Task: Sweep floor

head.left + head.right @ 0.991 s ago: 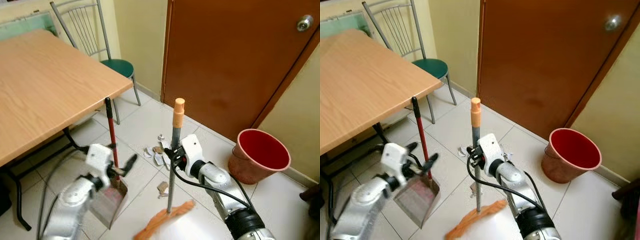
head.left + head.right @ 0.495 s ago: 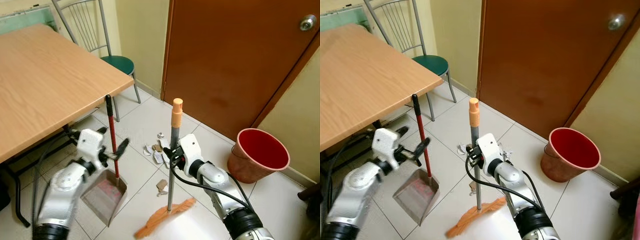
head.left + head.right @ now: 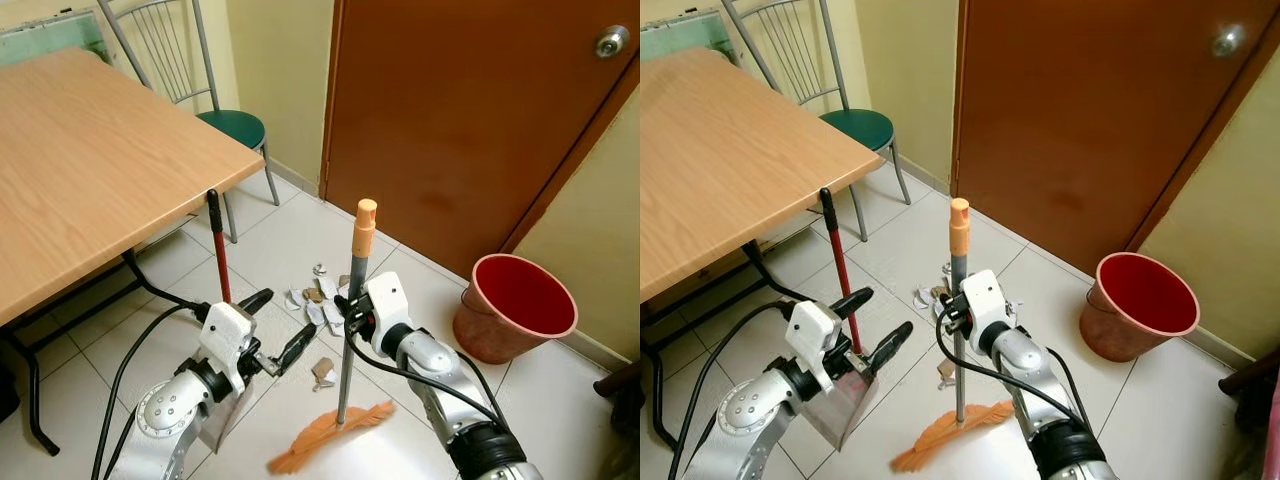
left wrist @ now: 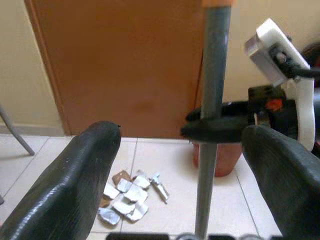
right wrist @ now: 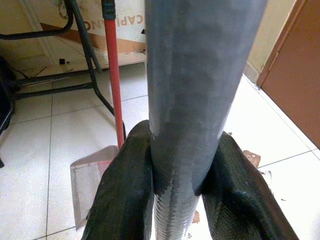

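- Since half a second ago the left end effector (image 3: 862, 332) has swung toward the broom, and the broom head (image 3: 945, 435) has shifted a little on the tiles;
- now the left end effector's fingers are spread wide with nothing between them, reaching past the dustpan (image 3: 836, 402) toward the grey broom pole (image 3: 348, 340);
- the right end effector (image 5: 175, 170) is clamped around the pole, one finger on each side, below the orange grip (image 3: 364, 226) at the top;
- the broom stands nearly upright on the floor, its orange bristles splayed flat on the white tiles in front of the robot;
- the litter (image 3: 318, 302), a small heap of paper scraps and bits of foil, lies on the floor beyond the dustpan, between the counter's (image 3: 90, 170) near corner and the red bucket (image 3: 518, 310) that stands by the door (image 3: 470, 110);
- judged from the look of it, the pole is stiff and light but smooth, so it may turn or slide in a single grip; a second hold lower down the pole would probably steady the stroke;
- the bristles look soft and will bend under pressure; the scraps are light and likely to scatter if struck hard.
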Tool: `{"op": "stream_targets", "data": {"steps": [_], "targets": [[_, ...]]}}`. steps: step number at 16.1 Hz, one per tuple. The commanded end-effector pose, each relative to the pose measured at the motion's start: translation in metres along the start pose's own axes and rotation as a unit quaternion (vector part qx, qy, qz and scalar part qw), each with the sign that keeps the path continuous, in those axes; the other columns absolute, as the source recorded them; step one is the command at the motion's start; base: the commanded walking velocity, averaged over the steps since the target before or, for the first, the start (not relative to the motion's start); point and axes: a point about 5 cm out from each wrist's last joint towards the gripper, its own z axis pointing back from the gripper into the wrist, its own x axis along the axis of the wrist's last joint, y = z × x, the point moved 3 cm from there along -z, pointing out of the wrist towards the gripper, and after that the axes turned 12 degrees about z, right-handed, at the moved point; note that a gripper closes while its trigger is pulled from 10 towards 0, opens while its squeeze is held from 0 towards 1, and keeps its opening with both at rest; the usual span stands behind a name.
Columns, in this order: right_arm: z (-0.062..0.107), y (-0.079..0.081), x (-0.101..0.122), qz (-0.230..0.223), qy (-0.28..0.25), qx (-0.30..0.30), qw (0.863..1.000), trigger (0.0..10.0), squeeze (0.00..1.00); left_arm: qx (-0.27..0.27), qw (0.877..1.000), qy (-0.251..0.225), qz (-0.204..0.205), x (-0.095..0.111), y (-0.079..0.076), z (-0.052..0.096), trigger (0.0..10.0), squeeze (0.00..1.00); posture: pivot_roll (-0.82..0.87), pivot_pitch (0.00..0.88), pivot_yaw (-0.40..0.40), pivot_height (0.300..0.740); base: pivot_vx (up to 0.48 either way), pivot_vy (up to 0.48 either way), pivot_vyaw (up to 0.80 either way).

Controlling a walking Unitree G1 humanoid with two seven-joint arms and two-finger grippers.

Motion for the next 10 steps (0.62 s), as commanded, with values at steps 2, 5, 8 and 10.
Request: {"op": "stream_targets", "data": {"steps": [2,5,8,10], "targets": [[-0.003,-0.004,0.009,0.004,-0.017,-0.008,1.000,10.0,0.00,-0.001,1.000,0.000,-0.003,0.002,-0.004,-0.002,10.0,0.00,0.09,0.102,-0.039,0.740,0.000,0.000,0.00],[-0.002,0.010,0.018,0.004,-0.043,0.040,0.998,10.0,0.00,-0.005,1.000,-0.009,-0.003,0.011,0.003,-0.007,10.0,0.00,0.08,0.101,-0.037,0.740,0.000,0.000,0.00],[-0.002,0.021,0.027,0.017,-0.059,0.073,0.995,10.0,0.00,-0.017,1.000,-0.009,-0.012,0.014,0.004,-0.014,10.0,0.00,0.08,0.099,-0.033,0.740,0.000,0.000,0.00],[-0.004,0.027,0.031,0.021,-0.063,0.084,0.994,10.0,0.00,-0.029,0.999,-0.006,-0.012,0.014,0.001,-0.019,10.0,0.00,0.08,0.099,-0.033,0.740,0.000,0.000,0.00]]}}
